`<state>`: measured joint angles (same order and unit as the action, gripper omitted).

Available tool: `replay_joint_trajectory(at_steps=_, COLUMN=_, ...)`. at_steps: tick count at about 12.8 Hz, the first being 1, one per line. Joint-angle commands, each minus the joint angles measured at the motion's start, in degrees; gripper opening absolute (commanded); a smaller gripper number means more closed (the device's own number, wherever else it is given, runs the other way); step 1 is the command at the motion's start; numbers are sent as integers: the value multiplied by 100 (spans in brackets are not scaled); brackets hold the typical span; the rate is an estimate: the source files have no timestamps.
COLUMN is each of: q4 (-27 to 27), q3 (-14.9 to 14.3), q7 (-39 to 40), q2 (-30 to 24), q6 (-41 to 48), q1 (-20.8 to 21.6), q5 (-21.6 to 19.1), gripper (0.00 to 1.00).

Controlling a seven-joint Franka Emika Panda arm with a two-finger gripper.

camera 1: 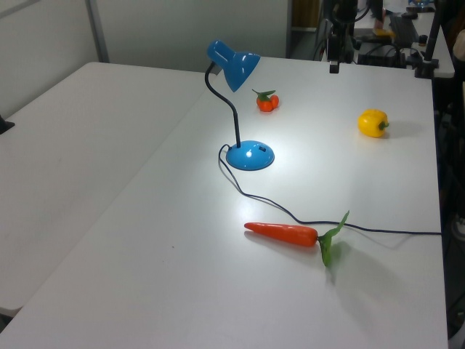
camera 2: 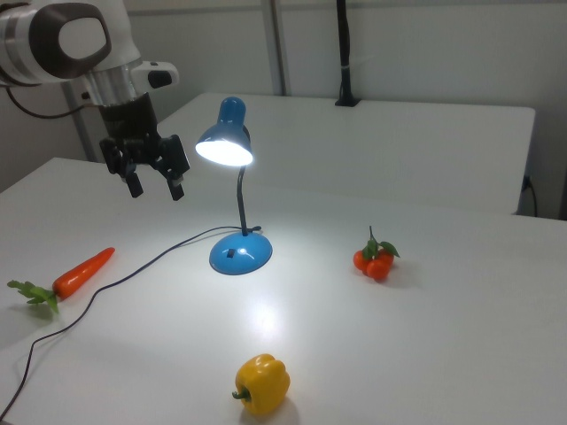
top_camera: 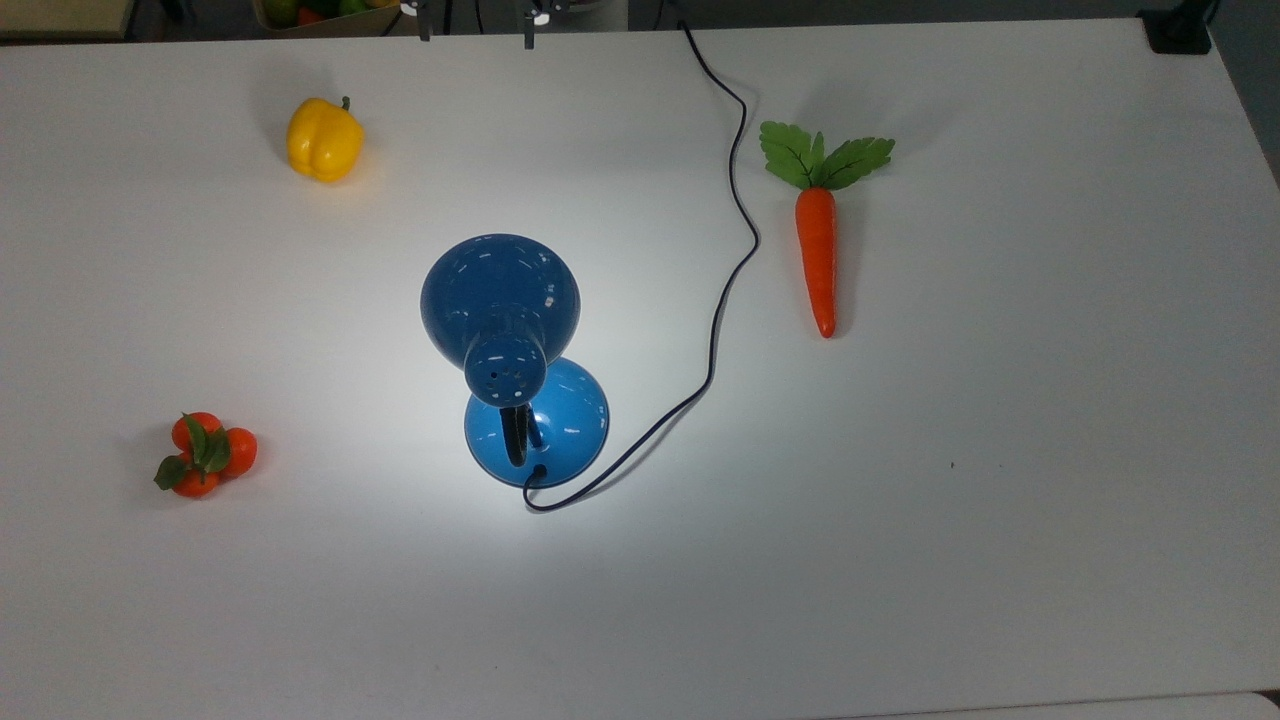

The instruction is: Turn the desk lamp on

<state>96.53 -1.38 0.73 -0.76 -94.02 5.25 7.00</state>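
Observation:
The blue desk lamp (top_camera: 500,300) stands mid-table with its dome shade over its round base (top_camera: 565,420). Its bulb glows in the right view, where the shade (camera 2: 223,142) casts a bright pool on the table. A thin black cord (top_camera: 735,220) runs from the base to the table's far edge. My gripper (camera 2: 157,188) hangs open in the air, well clear of the lamp, on the right view's left. In the top view its two fingertips (top_camera: 528,38) show at the upper edge, wide apart. Nothing is between them. In the left view the gripper (camera 1: 333,65) is beyond the lamp (camera 1: 234,64).
On the white table (top_camera: 1000,500) lie a yellow bell pepper (top_camera: 325,140), a toy carrot (top_camera: 817,250) with green leaves, and a cluster of small tomatoes (top_camera: 205,455). The cord crosses between lamp and carrot.

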Motion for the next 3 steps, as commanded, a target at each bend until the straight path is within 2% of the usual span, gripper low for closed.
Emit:
replay_joint_trajectory(at_steps=1, q4=-20, q3=-11, q7=33, q2=-82, q6=164, q1=28, q5=64, gripper=100)
replay_joint_trajectory(at_steps=3, q4=-20, q3=-11, q7=33, q2=-82, q6=190, q1=19, q5=64, gripper=100)
